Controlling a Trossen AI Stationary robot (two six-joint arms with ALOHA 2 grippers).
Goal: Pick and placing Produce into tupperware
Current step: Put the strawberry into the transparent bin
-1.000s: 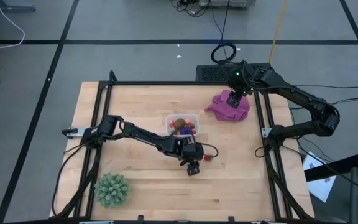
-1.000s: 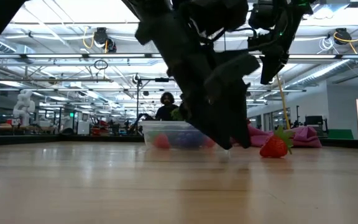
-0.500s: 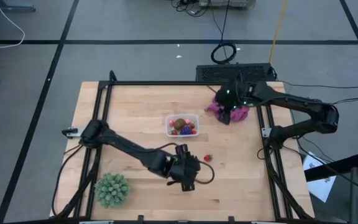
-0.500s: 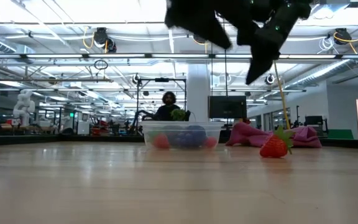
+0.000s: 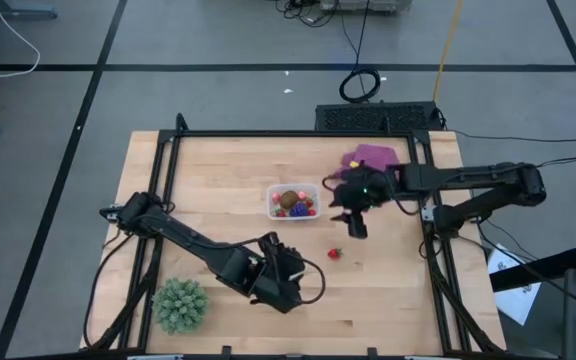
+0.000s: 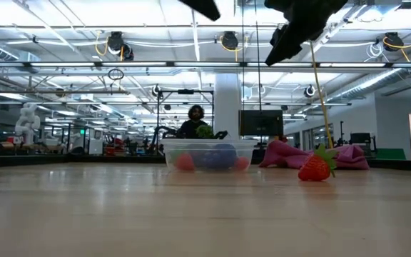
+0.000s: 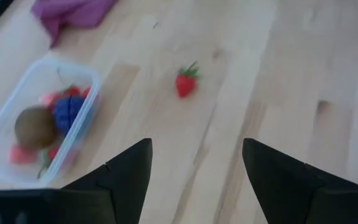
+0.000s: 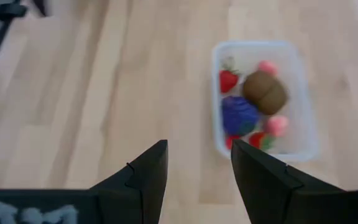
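One strawberry point(image 5: 334, 253) lies loose on the bare wood of the counter point(image 5: 218, 180), toward the near edge from the tupperware point(image 5: 294, 201) and well apart from it; the container sits around the counter's middle and already holds the brown round piece point(image 8: 264, 91), the purple cluster point(image 8: 238, 115) and several red pieces. The stray berry lies between the two arms. The right gripper point(image 5: 353, 222) hangs above the counter just right of the container, and the berry is a short way toward the near edge from it. The left gripper point(image 5: 286, 272) is raised toward the near edge, with the berry off to its right and slightly farther from that edge. Judged from the overhead view, the right gripper is somewhat nearer. The berry's long axis is marked by its green stem, but its heading relative to either set of jaws is too small to fix. Both sets of jaws stand spread apart with nothing between them and touch nothing. The purple cloth point(image 5: 370, 158) lies by the far right corner, the spiky green ball point(image 5: 180, 304) by the near left corner.
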